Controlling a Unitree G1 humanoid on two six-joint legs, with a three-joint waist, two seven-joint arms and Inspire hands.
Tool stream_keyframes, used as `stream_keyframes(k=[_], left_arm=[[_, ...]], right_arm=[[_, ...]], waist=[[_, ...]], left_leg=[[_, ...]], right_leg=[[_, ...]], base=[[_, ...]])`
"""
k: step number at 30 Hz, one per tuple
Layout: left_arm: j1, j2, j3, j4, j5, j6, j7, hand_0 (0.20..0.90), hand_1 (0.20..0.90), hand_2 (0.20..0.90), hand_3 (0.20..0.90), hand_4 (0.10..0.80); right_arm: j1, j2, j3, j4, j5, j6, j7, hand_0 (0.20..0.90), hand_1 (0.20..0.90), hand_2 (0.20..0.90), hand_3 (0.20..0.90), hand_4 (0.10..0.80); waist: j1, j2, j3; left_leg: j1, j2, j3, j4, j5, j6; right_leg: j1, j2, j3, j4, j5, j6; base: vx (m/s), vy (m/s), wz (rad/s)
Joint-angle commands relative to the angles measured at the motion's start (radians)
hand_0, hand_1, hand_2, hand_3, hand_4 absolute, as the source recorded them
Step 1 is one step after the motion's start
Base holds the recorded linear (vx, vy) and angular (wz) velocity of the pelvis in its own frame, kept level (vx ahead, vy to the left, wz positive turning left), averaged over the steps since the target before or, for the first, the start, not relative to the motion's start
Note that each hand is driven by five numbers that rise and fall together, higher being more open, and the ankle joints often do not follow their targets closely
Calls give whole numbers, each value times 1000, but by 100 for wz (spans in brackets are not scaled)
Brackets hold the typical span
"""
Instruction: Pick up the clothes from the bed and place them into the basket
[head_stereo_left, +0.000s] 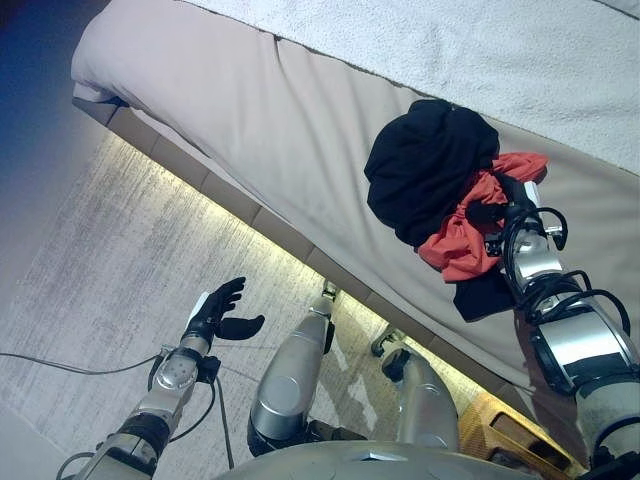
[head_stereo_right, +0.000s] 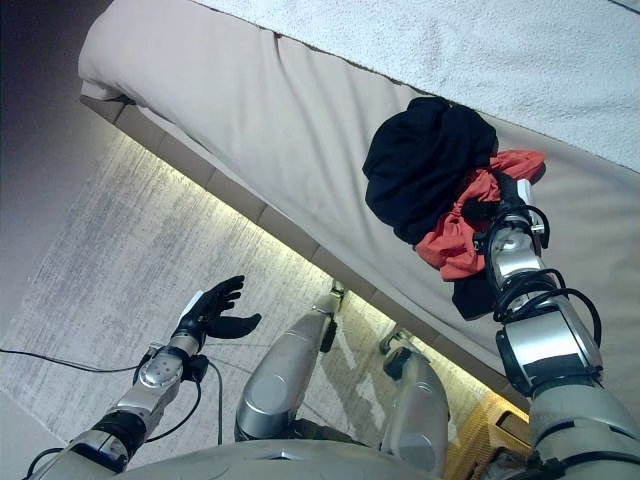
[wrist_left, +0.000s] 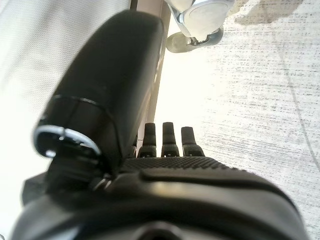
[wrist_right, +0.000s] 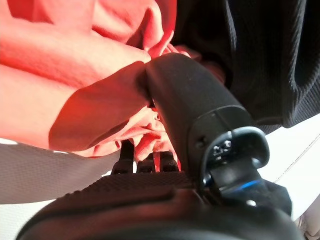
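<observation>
Silver-grey arms, dark hands: left hand (head_stereo_left: 222, 312), right hand (head_stereo_right: 497, 212)

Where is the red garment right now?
The red garment lies on the bed at the robot's right in the eye views, bunched against the black garment, with the right hand open in its cloth.

A beige bed (head_stereo_left: 250, 110) runs diagonally across the view, with a white blanket (head_stereo_left: 480, 50) along its far side. On it lies a black garment (head_stereo_left: 425, 165) bunched against a red-orange garment (head_stereo_left: 470, 230). The right hand (head_stereo_left: 500, 212) is buried in the red-orange cloth. The left hand (head_stereo_left: 222, 312) hangs over the grey floor (head_stereo_left: 110, 250), fingers spread.
</observation>
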Motion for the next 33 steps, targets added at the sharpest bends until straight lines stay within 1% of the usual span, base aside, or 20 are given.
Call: stream_keyframes(k=[1, 5, 7, 8, 9, 11, 12, 13, 15, 17, 18, 19, 21, 22, 23, 25, 28, 29, 30, 33], left_arm=[[44, 54, -1, -60, -28, -1, 9, 900, 900, 900, 900, 800], [45, 53, -4, -61, -23, -1, 9, 900, 900, 900, 900, 800], [48, 52, -8, -60, -19, -5, 11, 900, 900, 900, 900, 800], [49, 51, -9, -60, -16, -5, 13, 900, 900, 900, 900, 800], [53, 48, -8, -54, -12, -10, 15, 900, 900, 900, 900, 800], [63, 41, -5, -46, -4, -11, 21, 900, 900, 900, 900, 800], [65, 40, -5, -44, -1, -13, 22, 900, 900, 900, 900, 800], [80, 28, -3, -34, 11, -12, 31, 900, 900, 900, 900, 800], [100, 10, 0, -18, 27, -14, 43, 900, 900, 900, 900, 800], [113, -7, 9, 2, 50, -15, 50, 900, 900, 900, 900, 800], [116, -9, 11, 6, 53, -18, 50, 900, 900, 900, 900, 800], [131, -20, 25, 22, 61, -20, 54, 900, 900, 900, 900, 800], [149, -34, 40, 45, 76, -35, 56, 900, 900, 900, 900, 800], [158, -44, 51, 54, 85, -41, 57, 900, 900, 900, 900, 800], [159, -45, 51, 55, 87, -41, 57, 900, 900, 900, 900, 800], [175, -65, 68, 72, 107, -42, 54, 900, 900, 900, 900, 800], [181, -96, 70, 113, 134, -52, 52, 900, 900, 900, 900, 800], [182, -96, 70, 115, 133, -52, 52, 900, 900, 900, 900, 800], [180, -104, 69, 126, 134, -54, 55, 900, 900, 900, 900, 800], [177, -110, 67, 144, 156, -65, 56, 900, 900, 900, 900, 800]], right_arm=[[29, 15, 54, -22, 24, -6, -22, 300, 300, 300, 200, 100], [53, 14, -8, -7, 96, -5, -87, 300, 300, 300, 200, 100], [69, 3, -48, 5, 147, -24, -112, 300, 300, 300, 200, 100], [77, -2, -68, 6, 178, -41, -124, 300, 300, 300, 200, 100], [95, -9, -107, 3, 240, -64, -140, 300, 300, 300, 200, 100], [122, -15, -167, -5, 286, -90, -150, 300, 300, 300, 200, 100], [128, -15, -175, -7, 303, -97, -151, 300, 300, 300, 200, 100], [159, -20, -238, -22, 394, -138, -146, 300, 300, 300, 200, 100], [204, -19, -314, -54, 486, -198, -113, 300, 300, 300, 200, 100], [253, 6, -375, -117, 613, -248, -43, 300, 300, 300, 200, 100], [263, 11, -382, -126, 644, -262, -23, 300, 300, 300, 200, 100], [320, 50, -409, -216, 724, -278, 45, 300, 300, 300, 200, 100], [399, 95, -422, -330, 834, -287, 132, 300, 300, 300, 200, 100], [444, 121, -431, -388, 897, -288, 188, 300, 300, 300, 200, 100], [451, 124, -432, -394, 905, -288, 195, 300, 300, 300, 200, 100], [534, 173, -455, -523, 1035, -277, 289, 300, 300, 300, 200, 100], [642, 278, -507, -679, 1226, -262, 498, 300, 300, 300, 200, 100], [646, 281, -507, -684, 1235, -263, 509, 300, 300, 300, 200, 100], [669, 310, -514, -742, 1272, -258, 553, 300, 300, 300, 200, 100], [708, 348, -526, -822, 1337, -262, 631, 300, 300, 300, 200, 100]], waist=[[28, 19, -38], [23, 4, -51], [18, -4, -61], [18, -4, -62], [13, -11, -71], [3, -20, -85], [3, -20, -87], [-8, -28, -107], [-23, -33, -129], [-41, -39, -156], [-42, -41, -160], [-63, -50, -185], [-90, -59, -211], [-105, -65, -225], [-107, -65, -228], [-141, -75, -259], [-202, -83, -310], [-204, -84, -312], [-222, -85, -322], [-251, -89, -339]], left_leg=[[-39, 29, 14, 46, -53, -28], [-6, 37, 21, 25, -56, -35], [18, 42, 25, 2, -55, -37], [16, 42, 33, -6, -30, -30], [36, 45, 37, -23, -30, -32], [63, 50, 44, -44, -34, -34], [69, 50, 45, -48, -34, -34], [103, 55, 54, -74, -37, -37], [139, 59, 67, -102, -37, -39], [173, 64, 76, -128, -37, -40], [179, 65, 77, -132, -37, -40], [211, 70, 90, -159, -36, -40], [244, 78, 102, -190, -31, -42], [259, 79, 109, -204, -29, -43], [257, 79, 110, -205, -24, -42], [287, 86, 124, -219, -27, -42], [336, 99, 158, -238, -42, -44], [338, 99, 159, -238, -43, -44], [350, 102, 168, -238, -48, -44], [374, 108, 182, -238, -57, -43]], right_leg=[[54, -2, -3, -29, 19, 27], [110, 17, -2, -82, 26, 29], [139, 29, 3, -112, 31, 33], [143, 31, -10, -126, 55, 26], [165, 38, -7, -147, 58, 30], [191, 48, 3, -170, 57, 33], [196, 50, 4, -175, 58, 33], [229, 59, 15, -201, 55, 35], [257, 65, 29, -225, 56, 37], [277, 70, 45, -242, 58, 38], [280, 71, 48, -245, 59, 39], [298, 75, 62, -261, 62, 42], [314, 84, 77, -278, 67, 41], [322, 89, 86, -288, 71, 43], [320, 89, 86, -291, 76, 43], [331, 95, 104, -313, 86, 44], [350, 104, 138, -362, 114, 52], [352, 105, 139, -365, 116, 52], [358, 107, 148, -372, 119, 53], [370, 110, 165, -371, 115, 52]], base=[[7, -38, 0], [5, -29, -1], [-35, -20, -2], [-81, 2, 1], [-79, 11, 4], [0, 0, 0], [41, 7, -7], [51, 31, -9], [60, 49, -15], [47, 28, -14], [55, 11, -14], [49, 6, -15], [41, -5, -18], [2, -9, -11], [16, -3, -11], [35, 6, -18], [37, 7, -19], [15, 6, -17], [-2, 2, -16], [3, -1, -22]])
